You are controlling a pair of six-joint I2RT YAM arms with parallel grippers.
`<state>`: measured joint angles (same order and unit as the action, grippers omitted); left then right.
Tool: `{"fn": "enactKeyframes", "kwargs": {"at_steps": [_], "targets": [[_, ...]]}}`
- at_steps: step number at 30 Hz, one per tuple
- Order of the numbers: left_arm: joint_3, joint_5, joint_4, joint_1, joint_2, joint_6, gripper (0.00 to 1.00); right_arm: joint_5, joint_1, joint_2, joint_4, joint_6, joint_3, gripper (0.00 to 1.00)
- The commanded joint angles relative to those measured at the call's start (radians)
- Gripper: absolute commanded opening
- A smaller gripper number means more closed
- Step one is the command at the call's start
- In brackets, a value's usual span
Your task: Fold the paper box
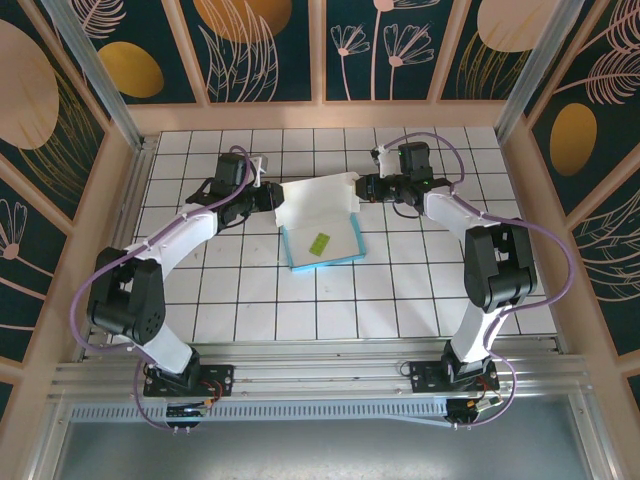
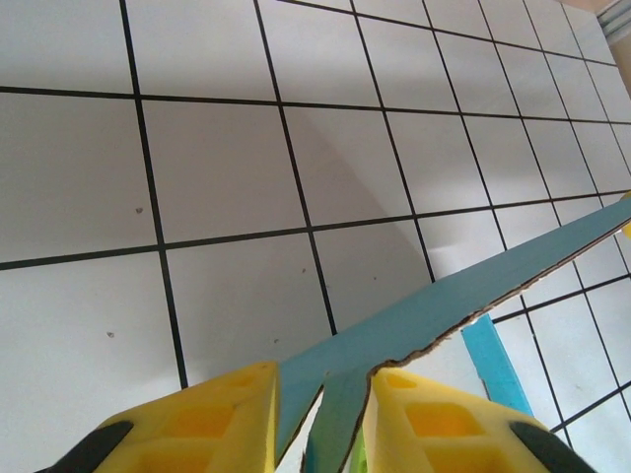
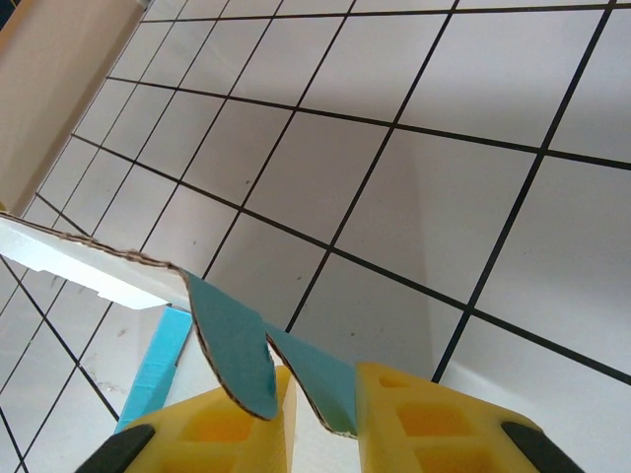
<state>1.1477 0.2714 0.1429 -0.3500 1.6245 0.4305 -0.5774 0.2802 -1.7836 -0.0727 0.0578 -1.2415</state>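
The paper box [image 1: 320, 215] lies mid-table, white inside with a teal rim, its far part lifted off the tiles. At the box's left end, my left gripper [image 1: 275, 197] is closing on its teal flaps. In the left wrist view those flaps [image 2: 444, 296] run between the yellow pads [image 2: 207, 414] of the left gripper [image 2: 325, 414]. My right gripper [image 1: 358, 187] is closing on the flaps at the right end. In the right wrist view two curled teal flaps [image 3: 232, 345] sit between the pads of the right gripper [image 3: 320, 414].
A small yellow-green scrap [image 1: 318, 242] rests on the box's white inside. Wooden walls [image 1: 90, 220] ring the white tiled table [image 1: 400, 290], and one wall [image 3: 59, 79] shows near the right gripper. An aluminium rail [image 1: 320, 375] runs along the near edge.
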Motion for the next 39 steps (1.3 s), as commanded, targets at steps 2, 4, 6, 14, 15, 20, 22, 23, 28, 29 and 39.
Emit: {"fn": "enactKeyframes", "kwargs": {"at_steps": [2,4,6,14,15,20,22,23,28,29,39], "targets": [[0.027,-0.006,0.046,-0.006,0.013,0.012,0.27,-0.011,0.0,-0.005,-0.001,-0.004,-0.017,0.23],[0.026,-0.016,0.052,-0.006,0.005,0.01,0.27,-0.01,0.003,-0.004,0.003,-0.004,-0.016,0.23],[0.024,-0.013,0.052,-0.006,0.002,0.017,0.28,-0.009,0.006,-0.003,0.004,-0.002,-0.016,0.22],[-0.044,0.026,-0.045,-0.007,-0.019,0.121,0.24,0.025,0.027,0.019,0.078,0.093,0.043,0.2],[-0.058,0.024,-0.061,-0.009,-0.023,0.141,0.22,0.032,0.029,0.025,0.09,0.113,0.055,0.2],[-0.107,0.039,-0.124,-0.01,-0.035,0.213,0.21,0.053,0.04,0.058,0.157,0.19,0.12,0.2],[-0.127,0.04,-0.142,-0.01,-0.044,0.23,0.21,0.061,0.045,0.074,0.175,0.203,0.146,0.2],[-0.133,0.039,-0.143,-0.013,-0.047,0.234,0.21,0.065,0.046,0.077,0.18,0.207,0.155,0.2],[-0.169,0.048,-0.18,-0.014,-0.06,0.273,0.22,0.077,0.061,0.096,0.198,0.22,0.19,0.2],[-0.169,0.051,-0.184,-0.014,-0.062,0.28,0.22,0.077,0.064,0.097,0.201,0.221,0.195,0.2],[-0.243,0.056,-0.222,-0.023,-0.095,0.308,0.22,0.086,0.078,0.124,0.229,0.228,0.249,0.2]]}}
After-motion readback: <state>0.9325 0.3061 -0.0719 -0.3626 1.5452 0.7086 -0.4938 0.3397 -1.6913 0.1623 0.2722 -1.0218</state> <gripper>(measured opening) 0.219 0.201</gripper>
